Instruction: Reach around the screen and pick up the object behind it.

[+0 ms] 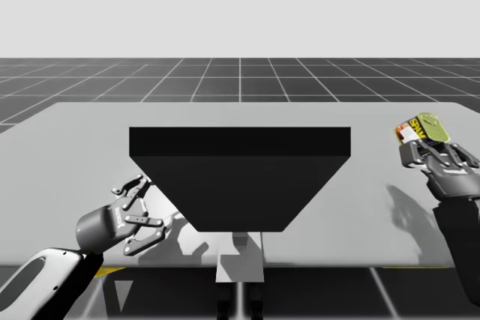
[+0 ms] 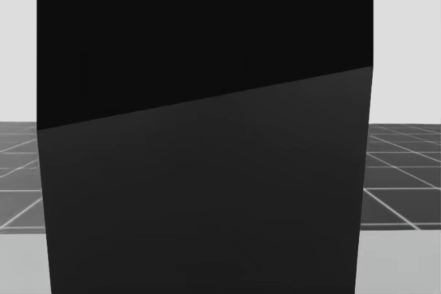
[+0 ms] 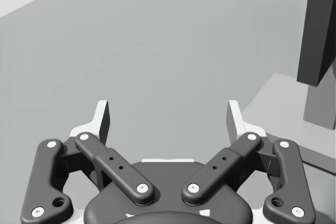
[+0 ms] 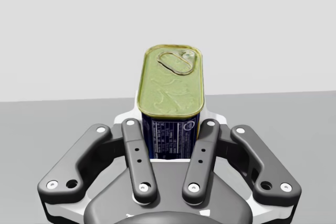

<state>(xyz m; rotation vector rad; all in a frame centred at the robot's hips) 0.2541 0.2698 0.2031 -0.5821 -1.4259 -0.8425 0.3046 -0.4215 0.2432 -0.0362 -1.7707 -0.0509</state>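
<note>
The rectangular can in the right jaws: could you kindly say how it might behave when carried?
The rectangular can is probably rigid, being metal-looking. Its flat sides likely resist rolling. Standing tall above the jaws, it might tilt.

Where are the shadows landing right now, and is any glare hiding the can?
High view: soft shadows of my right arm and left gripper lie on the table; the screen is near-black. Head view: screen darker above a slanted line. Right wrist view: can evenly lit, no glare.

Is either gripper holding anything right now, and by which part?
The right gripper clamps the blue rectangular can by two opposite sides, below its yellow-green lid. The left gripper is open and empty.
</note>
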